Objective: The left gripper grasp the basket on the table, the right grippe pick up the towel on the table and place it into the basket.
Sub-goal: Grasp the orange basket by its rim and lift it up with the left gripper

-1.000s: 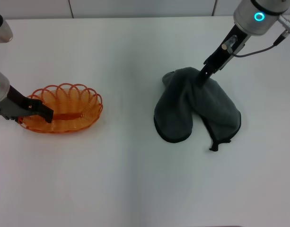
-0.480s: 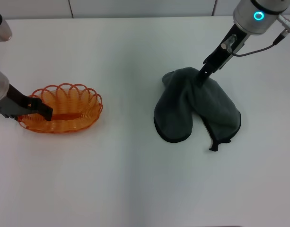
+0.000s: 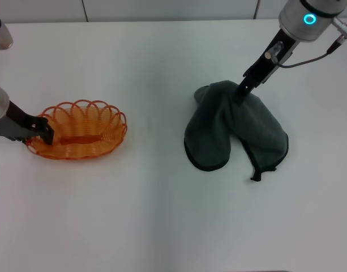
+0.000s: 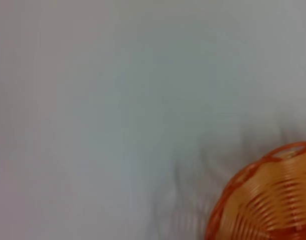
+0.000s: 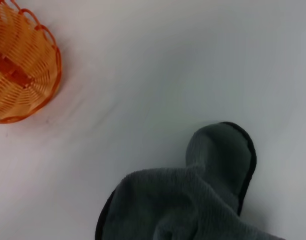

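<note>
A: The left gripper (image 3: 42, 131) is closing on the left rim of the orange wire basket (image 3: 80, 136), which is sitting on the white table (image 3: 150, 215).

B: The right gripper (image 3: 241, 90) is pressing into the grey towel's (image 3: 235, 133) far fold; can't tell its fingers. Towel's well apart from the basket, so the transfer's all left.

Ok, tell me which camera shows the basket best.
The head view: the whole basket shows, with the left claw at its end. The right wrist view cuts off one side; the left wrist view catches only a blurred edge.
</note>
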`<action>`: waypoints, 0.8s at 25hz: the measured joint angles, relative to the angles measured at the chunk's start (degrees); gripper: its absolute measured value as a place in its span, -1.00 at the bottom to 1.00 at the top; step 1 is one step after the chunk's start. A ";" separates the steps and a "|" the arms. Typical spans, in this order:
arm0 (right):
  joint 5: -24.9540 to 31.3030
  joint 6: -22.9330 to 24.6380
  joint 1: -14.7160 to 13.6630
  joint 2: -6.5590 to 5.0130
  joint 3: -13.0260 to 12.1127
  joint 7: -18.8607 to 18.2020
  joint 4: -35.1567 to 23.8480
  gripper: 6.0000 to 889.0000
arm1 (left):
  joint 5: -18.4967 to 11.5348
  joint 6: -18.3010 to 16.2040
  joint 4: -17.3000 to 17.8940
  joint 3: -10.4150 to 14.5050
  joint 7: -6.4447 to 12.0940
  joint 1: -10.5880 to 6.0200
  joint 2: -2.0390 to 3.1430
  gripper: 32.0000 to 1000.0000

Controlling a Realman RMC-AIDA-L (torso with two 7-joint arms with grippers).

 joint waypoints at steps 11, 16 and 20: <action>0.00 -0.06 0.09 0.00 0.00 0.00 -0.13 0.93 | -0.18 -0.82 -0.48 0.12 2.09 0.10 -0.16 -0.50; 0.00 -0.06 0.08 0.00 0.00 0.00 -0.15 0.93 | -0.21 -0.83 -0.51 0.12 2.55 0.08 -0.19 -0.51; 0.00 -0.06 0.08 0.00 0.00 0.00 -0.15 0.93 | -0.24 -0.80 -0.53 0.12 2.86 0.06 -0.20 -0.53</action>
